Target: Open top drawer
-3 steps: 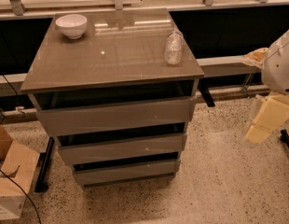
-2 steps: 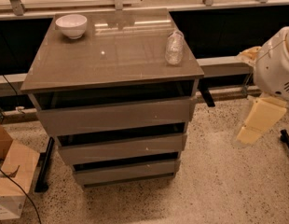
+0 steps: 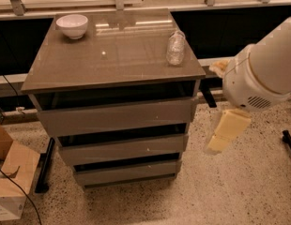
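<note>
— What's nearest?
— One cardboard box [image 3: 11, 182], left of the table [image 3: 112, 55] and cut off by the frame edge. One claw [image 3: 227, 131] hangs right of the table, apart from it. It is open wide.
— Drawers?
— Three under the table's top, and the top drawer [image 3: 115, 117] is uppermost. Farther back, one bottle [image 3: 175, 47] and one bowl [image 3: 72, 25] stand on the table.

High front view, end effector [image 3: 227, 134] at right

The gripper [image 3: 227, 131] now hangs further left and a little lower than a second ago, closer to the right end of the top drawer [image 3: 115, 117]. The white arm housing [image 3: 260, 74] above it shifts left too.
</note>
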You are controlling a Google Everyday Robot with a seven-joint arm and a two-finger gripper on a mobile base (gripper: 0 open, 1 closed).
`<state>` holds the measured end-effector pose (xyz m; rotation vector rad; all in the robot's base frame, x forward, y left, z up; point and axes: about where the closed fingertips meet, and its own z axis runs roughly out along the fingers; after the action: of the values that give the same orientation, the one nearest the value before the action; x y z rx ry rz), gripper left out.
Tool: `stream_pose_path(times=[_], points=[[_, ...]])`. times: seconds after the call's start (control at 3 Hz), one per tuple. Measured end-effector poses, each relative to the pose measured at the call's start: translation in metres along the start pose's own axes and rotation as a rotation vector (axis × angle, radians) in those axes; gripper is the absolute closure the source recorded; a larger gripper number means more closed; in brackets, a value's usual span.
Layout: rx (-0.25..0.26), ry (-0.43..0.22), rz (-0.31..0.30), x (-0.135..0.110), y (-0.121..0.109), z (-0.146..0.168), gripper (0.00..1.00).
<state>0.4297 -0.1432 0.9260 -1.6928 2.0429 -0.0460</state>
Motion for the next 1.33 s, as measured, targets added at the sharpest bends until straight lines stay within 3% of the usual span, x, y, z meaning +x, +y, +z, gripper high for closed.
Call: stream_pose_path(times=[0.33, 0.67, 1.0, 1.33], points=[[-0.073, -0.048, -0.002, -0.006, 0.006, 0.028, 0.0], [-0.074, -0.048, -0.002, -0.006, 0.006, 0.028, 0.0], [-0.095, -0.034, 0.027, -0.007, 0.006, 0.05, 0.0], [-0.126, -0.059, 0.072, -0.006, -0.002, 0.083, 0.0]])
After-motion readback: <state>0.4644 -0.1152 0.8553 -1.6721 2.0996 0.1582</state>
